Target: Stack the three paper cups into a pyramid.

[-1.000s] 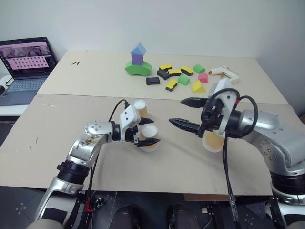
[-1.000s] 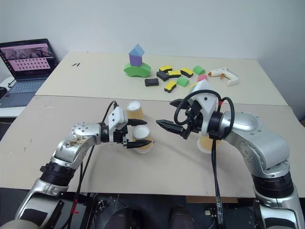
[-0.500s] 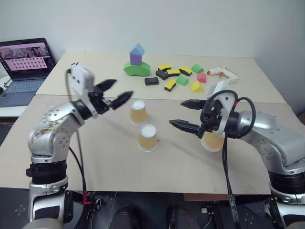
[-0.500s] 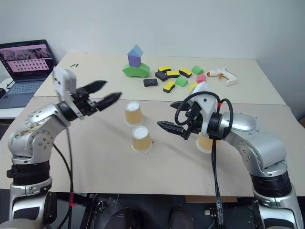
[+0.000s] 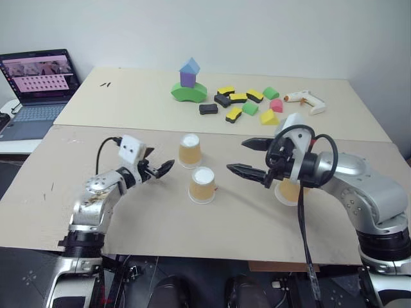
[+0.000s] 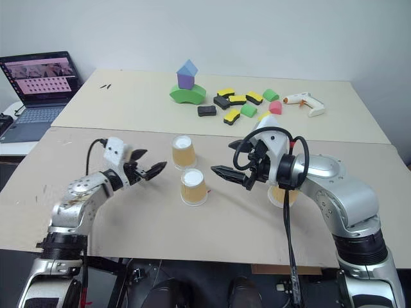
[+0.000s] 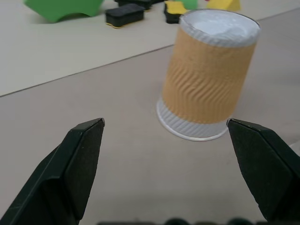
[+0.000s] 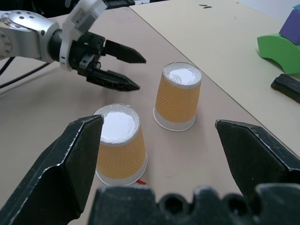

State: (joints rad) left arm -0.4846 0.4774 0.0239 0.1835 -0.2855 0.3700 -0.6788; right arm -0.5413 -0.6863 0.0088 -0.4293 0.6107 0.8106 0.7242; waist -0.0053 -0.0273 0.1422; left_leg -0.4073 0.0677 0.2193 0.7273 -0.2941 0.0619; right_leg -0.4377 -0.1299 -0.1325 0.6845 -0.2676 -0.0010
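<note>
Both pincers stand wide and hold nothing: the left gripper (image 5: pixel 162 169) hovers low over the near table, aimed right toward the cups, while the right gripper (image 5: pixel 250 158) hangs on the other side, aimed left at them. Between the two stand two paper cups, upside down on their white rims, the nearer cup (image 5: pixel 201 185) just beside the farther cup (image 5: pixel 190 151) but not touching it (a likely base pair for the pyramid, I judge, though they would want closing up). A third cup (image 5: pixel 287 191) sits partly hidden under the right gripper's wrist, well apart from the pair, so nothing is stacked yet. The cups rest on a plain beige tabletop (image 5: pixel 128 218) that butts against a second table (image 5: pixel 128 96) farther off. On that far one lie scattered foam blocks (image 5: pixel 241 106), a small block tower (image 5: pixel 188 82) and a white glue gun (image 5: pixel 302 98). An open laptop (image 5: pixel 35 83) stands at far left, before a bare white wall.
</note>
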